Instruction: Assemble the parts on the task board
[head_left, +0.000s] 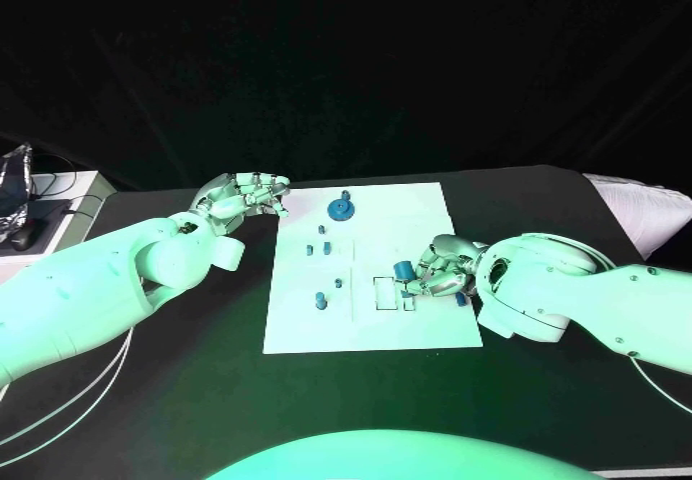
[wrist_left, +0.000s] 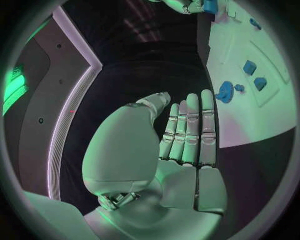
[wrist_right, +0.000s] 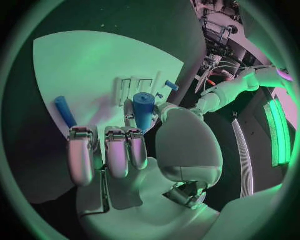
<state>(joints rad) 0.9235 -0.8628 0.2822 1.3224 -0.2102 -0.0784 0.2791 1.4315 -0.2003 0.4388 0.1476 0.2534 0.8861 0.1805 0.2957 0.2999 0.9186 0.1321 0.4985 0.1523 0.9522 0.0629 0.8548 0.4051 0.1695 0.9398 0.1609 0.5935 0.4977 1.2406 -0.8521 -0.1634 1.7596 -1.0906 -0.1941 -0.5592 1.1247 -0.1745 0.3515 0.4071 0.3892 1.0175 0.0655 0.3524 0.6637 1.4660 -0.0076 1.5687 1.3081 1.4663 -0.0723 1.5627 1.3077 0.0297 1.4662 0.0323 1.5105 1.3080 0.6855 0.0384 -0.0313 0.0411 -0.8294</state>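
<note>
The white task board (head_left: 418, 215) lies in the middle of the black table. My right hand (head_left: 437, 268) rests over its right edge and pinches an upright blue cylinder (head_left: 400, 270) (wrist_right: 143, 111) between thumb and fingers, next to the rectangular slots (head_left: 387, 293). A longer blue peg (wrist_right: 64, 111) lies on the board beside that hand. My left hand (head_left: 245, 194) (wrist_left: 187, 131) hovers off the board's far left corner, fingers straight and holding nothing. A round blue wheel (head_left: 340, 208) (wrist_left: 224, 92) stands near the board's far edge.
Several small blue parts (head_left: 320, 299) stand in a loose column on the board's left half. Two blue blocks (wrist_left: 250, 67) sit on the near side of the wheel. A grey box with cables (head_left: 29, 215) is at the table's far left.
</note>
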